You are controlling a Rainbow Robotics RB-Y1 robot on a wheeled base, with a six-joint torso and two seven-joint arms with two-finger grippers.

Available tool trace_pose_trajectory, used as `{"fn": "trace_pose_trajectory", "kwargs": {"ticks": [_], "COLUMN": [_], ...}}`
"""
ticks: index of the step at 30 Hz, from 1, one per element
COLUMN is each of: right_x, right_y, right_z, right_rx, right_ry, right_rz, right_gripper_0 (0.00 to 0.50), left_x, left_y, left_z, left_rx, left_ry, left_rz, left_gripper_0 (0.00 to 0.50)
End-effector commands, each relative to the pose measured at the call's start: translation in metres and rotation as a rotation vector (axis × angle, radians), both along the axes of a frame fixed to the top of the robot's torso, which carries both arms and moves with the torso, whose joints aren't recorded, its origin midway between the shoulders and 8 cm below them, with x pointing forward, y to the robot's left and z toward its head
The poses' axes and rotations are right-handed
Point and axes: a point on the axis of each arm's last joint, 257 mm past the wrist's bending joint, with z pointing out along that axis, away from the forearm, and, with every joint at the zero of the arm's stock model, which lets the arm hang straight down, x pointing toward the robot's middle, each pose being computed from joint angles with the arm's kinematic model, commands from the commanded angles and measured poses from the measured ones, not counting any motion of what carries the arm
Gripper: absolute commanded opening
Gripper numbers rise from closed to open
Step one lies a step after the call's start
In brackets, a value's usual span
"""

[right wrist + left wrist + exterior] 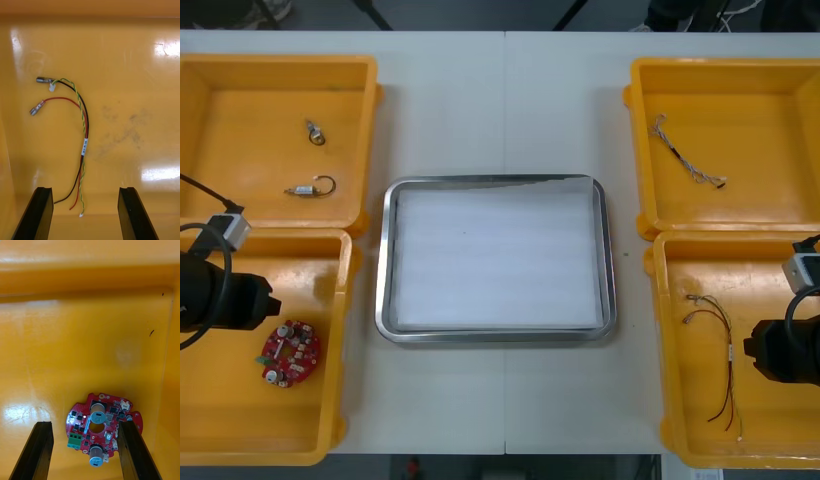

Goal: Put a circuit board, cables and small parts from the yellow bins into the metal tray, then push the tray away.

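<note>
You're holding both hands spread, ready to straddle: left hand (84, 423) over the board (101, 427) in its bin (90, 333), right hand (85, 189) over the cable (83, 127); the tray (385, 260) is waiting between.

A pale bench (505, 110) spans the frame, with a thin seam (505, 400) running down its middle. A strip of dark floor (480, 12) lies along the top edge, crossed at upper left by a slanted dark bar (377, 15).
</note>
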Motion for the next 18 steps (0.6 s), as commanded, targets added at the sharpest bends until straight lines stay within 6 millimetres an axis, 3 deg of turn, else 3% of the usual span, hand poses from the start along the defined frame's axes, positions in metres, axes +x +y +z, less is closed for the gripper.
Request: {"fn": "trace_pose_trajectory", "kwargs": {"ticks": [1, 11, 18], "right_x": [0.001, 0.014, 0.019], "right_y": [0.007, 0.009, 0.002], "right_z": [-0.015, -0.043, -0.062], "right_rx": [0.019, 0.012, 0.014], "right_ry": [0.007, 0.007, 0.015], "right_rz": [-0.009, 0.001, -0.007], "right_gripper_0": [0.500, 0.500, 0.500], "left_x": [-0.012, -0.017, -0.009], "left_y": [-0.012, -0.018, -0.016], "left_z": [-0.015, -0.033, -0.049], "left_rx": [-0.054, -0.056, -0.069], "left_ry": [0.019, 0.023, 0.006], "left_rz": [0.083, 0.093, 0.107], "left_gripper_0": [0.500, 0.500, 0.500]}}
